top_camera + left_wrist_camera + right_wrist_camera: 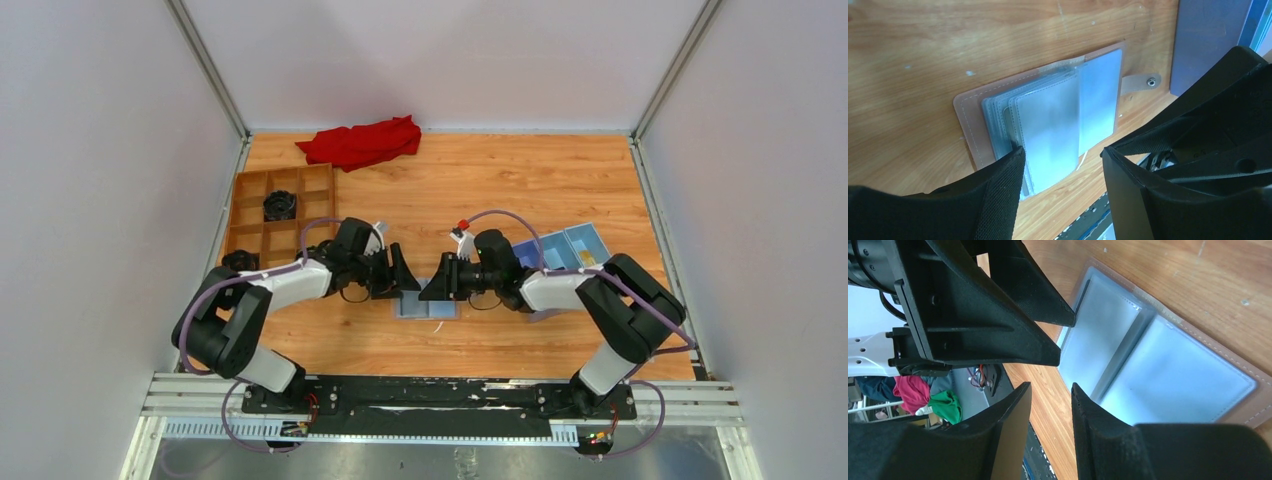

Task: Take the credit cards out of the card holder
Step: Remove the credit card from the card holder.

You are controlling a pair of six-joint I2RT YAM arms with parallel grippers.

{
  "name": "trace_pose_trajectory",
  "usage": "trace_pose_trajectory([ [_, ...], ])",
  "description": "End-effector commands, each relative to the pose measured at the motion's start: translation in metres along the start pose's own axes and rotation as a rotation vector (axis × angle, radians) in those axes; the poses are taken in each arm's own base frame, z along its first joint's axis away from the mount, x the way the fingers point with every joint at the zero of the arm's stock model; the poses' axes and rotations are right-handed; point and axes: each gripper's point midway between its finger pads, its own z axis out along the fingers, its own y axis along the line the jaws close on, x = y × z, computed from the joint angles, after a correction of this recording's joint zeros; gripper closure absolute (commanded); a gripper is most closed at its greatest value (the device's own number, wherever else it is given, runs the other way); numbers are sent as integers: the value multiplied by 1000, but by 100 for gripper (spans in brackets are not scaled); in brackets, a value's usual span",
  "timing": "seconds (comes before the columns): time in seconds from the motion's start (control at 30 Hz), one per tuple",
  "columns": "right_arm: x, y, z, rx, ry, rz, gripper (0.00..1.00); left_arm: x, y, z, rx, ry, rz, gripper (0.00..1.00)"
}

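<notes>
The card holder (pixel 428 306) lies open on the wooden table between my two grippers. Its outside is tan-pink (pixel 968 120) and a snap tab sticks out at one side. Inside are pale grey-blue plastic sleeves (pixel 1053 125), fanned out. No credit cards can be told apart from the sleeves. My left gripper (pixel 1063 150) stands open just over the holder's near edge, and one fingertip (pixel 1015 157) is at the sleeves' edge. My right gripper (pixel 1048 387) is open beside the holder (pixel 1168 375) with only table between its fingers. The left gripper (pixel 998 315) faces it closely.
A blue box (pixel 565 248) sits right of the holder, close to the right arm; its dark blue side (pixel 1208 40) shows in the left wrist view. A brown compartment tray (pixel 262 238) with a black object (pixel 281 205) stands at the left. A red cloth (pixel 362 142) lies at the back.
</notes>
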Motion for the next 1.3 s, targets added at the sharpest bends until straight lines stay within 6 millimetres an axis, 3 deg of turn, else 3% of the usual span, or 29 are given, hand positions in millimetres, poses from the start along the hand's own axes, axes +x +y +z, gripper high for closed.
trace_pose_trajectory([
  [0.0,-9,-7,-15,43,-52,-13,61,2,-11,8,1,28,17,36],
  [0.4,-24,-23,-88,341,-223,-147,59,-2,-54,20,73,58,72,36],
  [0.57,-19,-34,-102,370,-266,-120,58,-2,-73,24,109,78,103,37],
  [0.7,-15,-35,-101,374,-230,-126,58,-9,-81,15,120,32,124,37],
  [0.9,-10,-36,-89,342,-190,-108,59,-2,-63,4,39,25,128,35],
  [1.07,-9,-38,-83,336,-176,-102,59,3,-26,-4,-132,12,147,22],
  [1.27,-5,-48,-75,356,-138,-104,58,8,-15,0,-144,24,142,23],
])
